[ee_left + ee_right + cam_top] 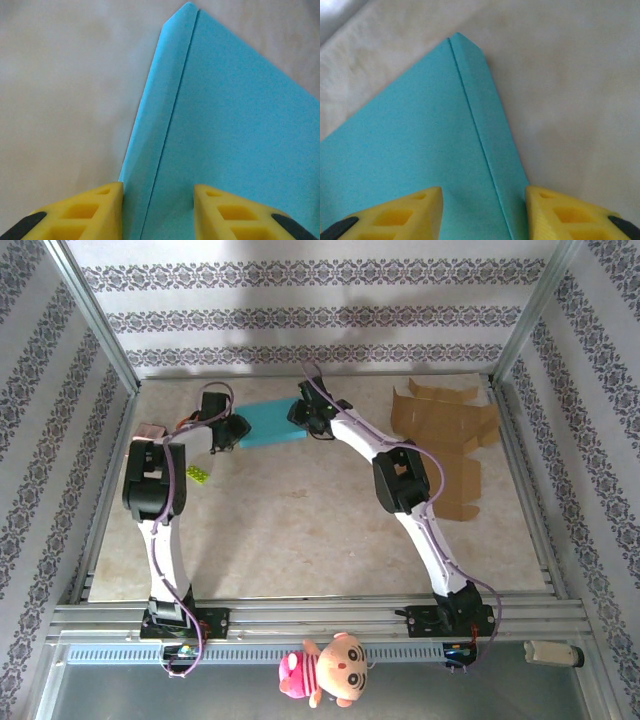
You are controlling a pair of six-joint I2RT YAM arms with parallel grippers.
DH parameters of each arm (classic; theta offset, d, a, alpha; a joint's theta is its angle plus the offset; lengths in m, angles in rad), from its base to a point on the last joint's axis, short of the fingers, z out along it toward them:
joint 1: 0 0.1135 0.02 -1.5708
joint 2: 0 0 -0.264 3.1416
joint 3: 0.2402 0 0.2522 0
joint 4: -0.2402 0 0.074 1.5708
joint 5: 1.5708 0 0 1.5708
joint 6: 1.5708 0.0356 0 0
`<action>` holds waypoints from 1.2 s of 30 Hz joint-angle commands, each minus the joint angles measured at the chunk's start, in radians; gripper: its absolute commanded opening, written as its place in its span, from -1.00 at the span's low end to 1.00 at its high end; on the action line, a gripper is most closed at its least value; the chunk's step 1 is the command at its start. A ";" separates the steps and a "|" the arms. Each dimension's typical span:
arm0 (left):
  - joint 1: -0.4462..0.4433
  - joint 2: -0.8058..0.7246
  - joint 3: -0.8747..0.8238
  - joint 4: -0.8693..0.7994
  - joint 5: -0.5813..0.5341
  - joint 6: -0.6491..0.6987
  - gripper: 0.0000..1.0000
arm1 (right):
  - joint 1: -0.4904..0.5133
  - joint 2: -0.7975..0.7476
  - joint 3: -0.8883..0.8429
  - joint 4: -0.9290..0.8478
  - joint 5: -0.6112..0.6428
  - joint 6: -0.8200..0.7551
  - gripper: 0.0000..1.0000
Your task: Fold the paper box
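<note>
The teal paper box [268, 426] lies flat on the table [300, 530], in the upper middle of the overhead frame, a little left of centre. From my station I see it as a slanted strip with an arm at each end. On the left wrist feed the sheet [225, 125] runs from the bottom edge up to a point at the top, with a crease along a narrow strip on its left side. The right wrist feed shows the same sheet [420, 140] with the creased strip on its right side.

The left gripper [232, 432] sits at the box's left end. Its yellow fingers [80, 212] stand apart, straddling the crease, but I cannot tell whether they are grasping the paper. The right gripper [303, 415] is at the right end, and its fingers [570, 212] are also apart across the crease; I cannot tell its grip either.

A brown cardboard blank [445, 425] lies flat at the upper right. A small yellow-green piece [197, 474] sits near the left arm, and a plush toy [325, 668] hangs at the bottom centre.
</note>
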 commanded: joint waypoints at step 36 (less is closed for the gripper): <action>-0.634 -0.962 -0.418 -0.035 0.182 0.265 0.99 | -0.664 -1.115 -1.144 -0.188 -0.033 -0.514 0.96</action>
